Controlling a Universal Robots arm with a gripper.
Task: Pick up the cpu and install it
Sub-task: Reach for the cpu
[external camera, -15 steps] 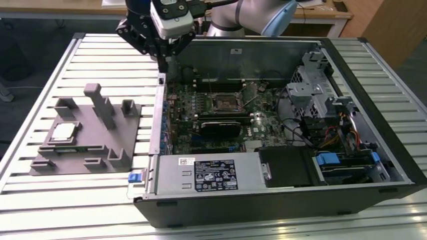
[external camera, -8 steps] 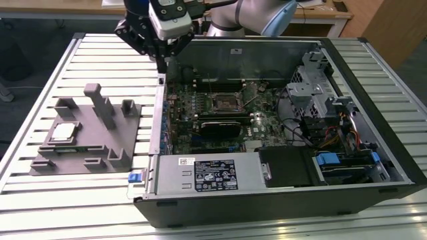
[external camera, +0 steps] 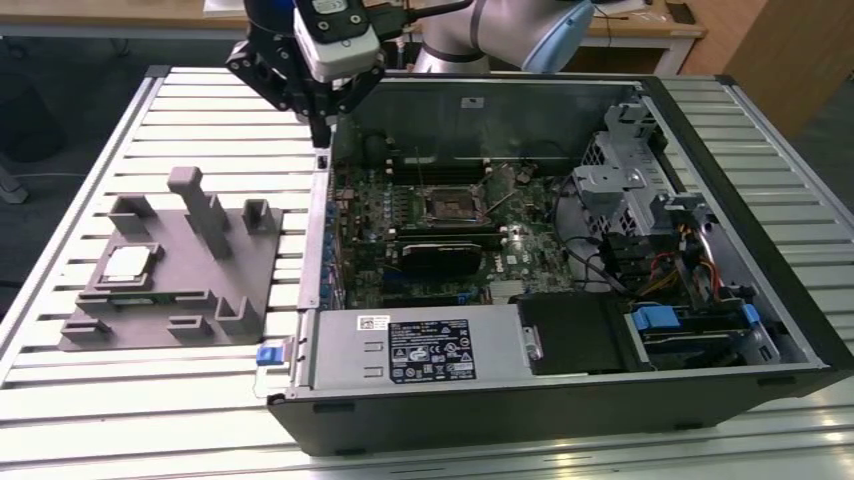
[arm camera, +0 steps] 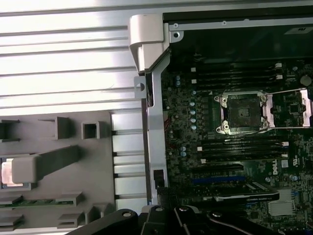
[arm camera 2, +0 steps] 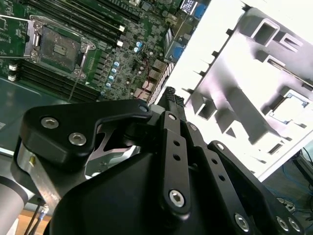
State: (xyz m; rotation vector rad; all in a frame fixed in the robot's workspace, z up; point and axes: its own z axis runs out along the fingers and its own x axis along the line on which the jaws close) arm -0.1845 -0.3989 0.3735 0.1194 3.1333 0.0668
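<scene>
The cpu (external camera: 124, 265), a small flat square with a pale silvery top, lies in a recess of the grey plastic block (external camera: 187, 290) on the exterior view's left. It also shows in the second wrist view as the cpu (arm camera 2: 293, 105) and partly in the first wrist view as the cpu (arm camera: 9, 174). My gripper (external camera: 320, 128) hangs above the back of the computer case's wall, between the block and the motherboard, well away from the cpu. Its fingers (arm camera 2: 171, 105) meet at the tips with nothing between them. The open socket (external camera: 447, 204) sits mid-motherboard, its frame lifted.
The open computer case (external camera: 561, 400) lies on a slatted metal table (external camera: 200, 110). Inside are memory sticks (arm camera: 239, 147), a power supply (external camera: 420, 350), a drive cage (external camera: 641, 190) and cables. The grey block has upright posts (external camera: 200, 205) near the cpu.
</scene>
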